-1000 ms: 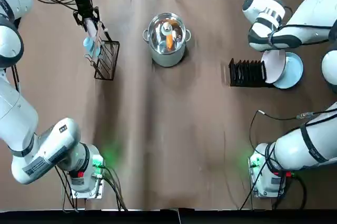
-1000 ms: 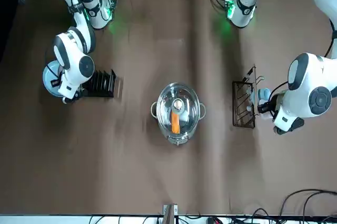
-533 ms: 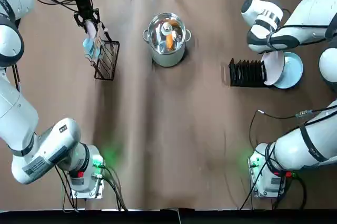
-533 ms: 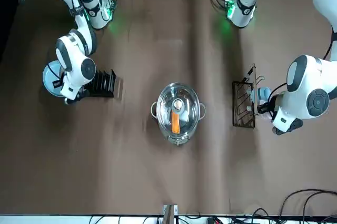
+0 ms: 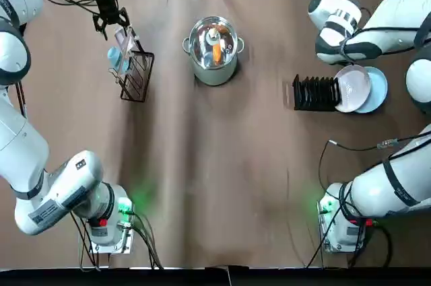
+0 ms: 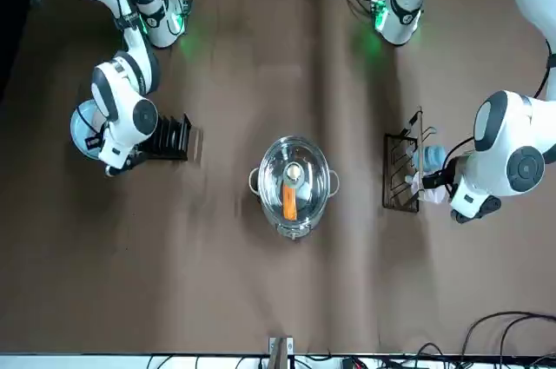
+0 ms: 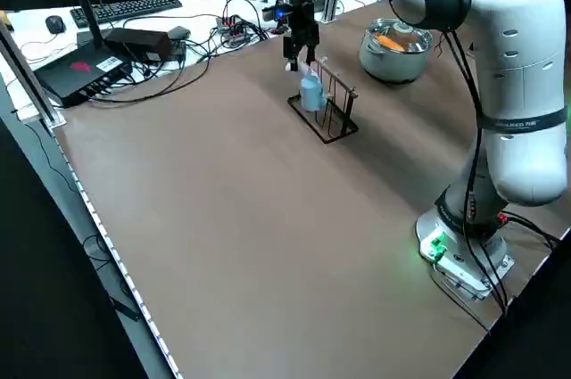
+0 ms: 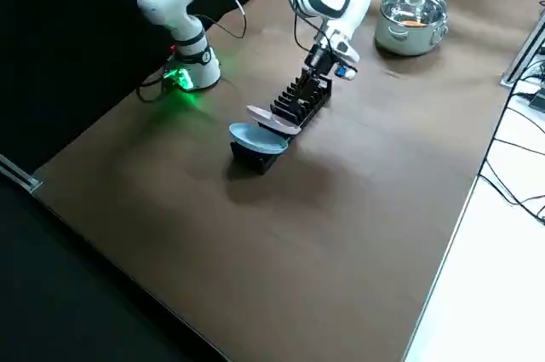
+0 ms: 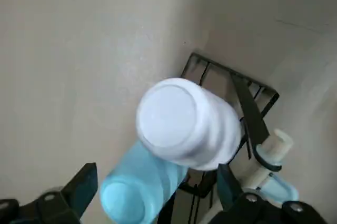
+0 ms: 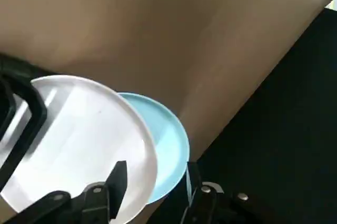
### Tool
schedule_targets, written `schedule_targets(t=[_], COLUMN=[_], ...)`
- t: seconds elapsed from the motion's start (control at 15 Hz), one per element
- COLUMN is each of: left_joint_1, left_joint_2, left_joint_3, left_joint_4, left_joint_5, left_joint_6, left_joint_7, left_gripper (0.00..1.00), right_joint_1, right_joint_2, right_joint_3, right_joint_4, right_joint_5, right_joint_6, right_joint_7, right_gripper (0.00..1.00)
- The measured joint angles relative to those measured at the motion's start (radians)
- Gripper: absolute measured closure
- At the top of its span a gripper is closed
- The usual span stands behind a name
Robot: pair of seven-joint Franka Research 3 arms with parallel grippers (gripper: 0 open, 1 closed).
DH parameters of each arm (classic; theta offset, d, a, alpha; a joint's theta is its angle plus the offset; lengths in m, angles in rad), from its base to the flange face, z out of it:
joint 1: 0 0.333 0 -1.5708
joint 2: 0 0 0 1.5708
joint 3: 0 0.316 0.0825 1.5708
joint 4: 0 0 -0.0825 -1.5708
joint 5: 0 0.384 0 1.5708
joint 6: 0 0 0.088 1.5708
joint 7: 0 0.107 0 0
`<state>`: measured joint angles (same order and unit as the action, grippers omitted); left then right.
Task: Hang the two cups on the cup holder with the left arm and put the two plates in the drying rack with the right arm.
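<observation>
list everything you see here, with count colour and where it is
cups: 2, white and light blue, hanging on the cup holder
cup holder: 1, black wire with pale wooden bar, far left of table
pot: 1, steel, far centre, something orange inside
plates: 2, white over light blue, leaning at the drying rack's right end
drying rack: 1, black, right side
table: 1, brown
left gripper: open, just beyond the cups
right gripper: above the rack
</observation>
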<state>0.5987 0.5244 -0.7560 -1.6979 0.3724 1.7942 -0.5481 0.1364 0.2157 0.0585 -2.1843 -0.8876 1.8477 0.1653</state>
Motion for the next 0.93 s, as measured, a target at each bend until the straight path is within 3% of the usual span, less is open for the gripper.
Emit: schedule_targets(t=[0.2, 0.6, 0.93], left_joint_1=[0.000, 0.003, 0.007], left_joint_2=[0.000, -0.007, -0.051], left_joint_3=[0.000, -0.002, -0.003], left_joint_4=[0.007, 0.059, 0.135], left_joint_5=[0.000, 0.000, 0.000], left_joint_6=[0.000, 0.001, -0.013], left_joint_7=[0.001, 0.018, 0.175], left_gripper=[0.00, 0.00, 0.00], right_joint_1=[-0.007, -0.064, -0.109], right_joint_2=[0.000, -0.006, -0.021], right_joint_3=[-0.006, -0.015, -0.016], right_joint_4=[0.061, 0.310, 0.508], right_joint_5=[0.072, 0.468, 0.748], right_joint_6=[0.000, -0.097, -0.204], right_joint_7=[-0.017, -0.166, -0.178], right_gripper=[0.49, 0.49, 0.47])
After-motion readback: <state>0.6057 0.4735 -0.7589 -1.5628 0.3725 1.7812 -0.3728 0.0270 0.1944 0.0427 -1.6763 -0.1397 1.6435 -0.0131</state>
